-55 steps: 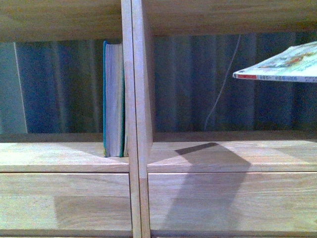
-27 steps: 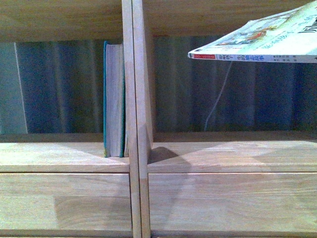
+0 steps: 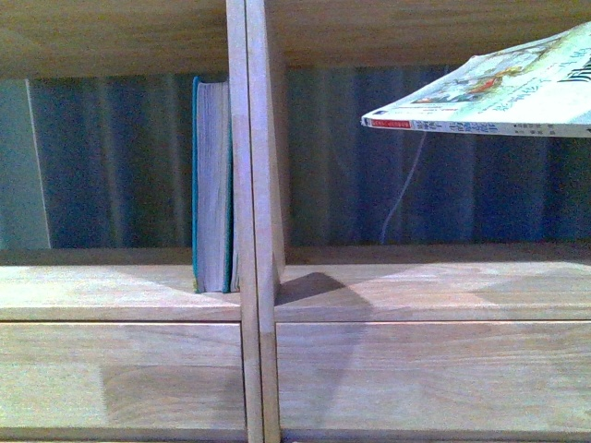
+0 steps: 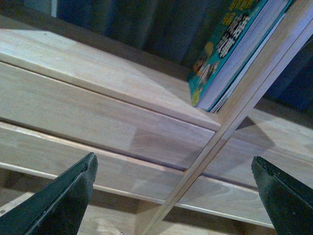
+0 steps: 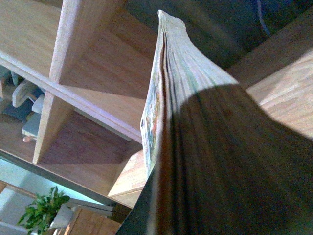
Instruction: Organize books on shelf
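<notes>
Teal book (image 3: 211, 185): upright in the left compartment, centre-left of the front view, against the divider (image 3: 254, 231) of the shelf (image 3: 416, 291).
White paperback (image 3: 499, 92): upper right, tilted, red-marked spine facing the camera, clear of the board below.
Right gripper (image 5: 195, 161): clamped on the paperback.
Left gripper (image 4: 173, 164): fingers spread wide, facing the shelf front.
</notes>
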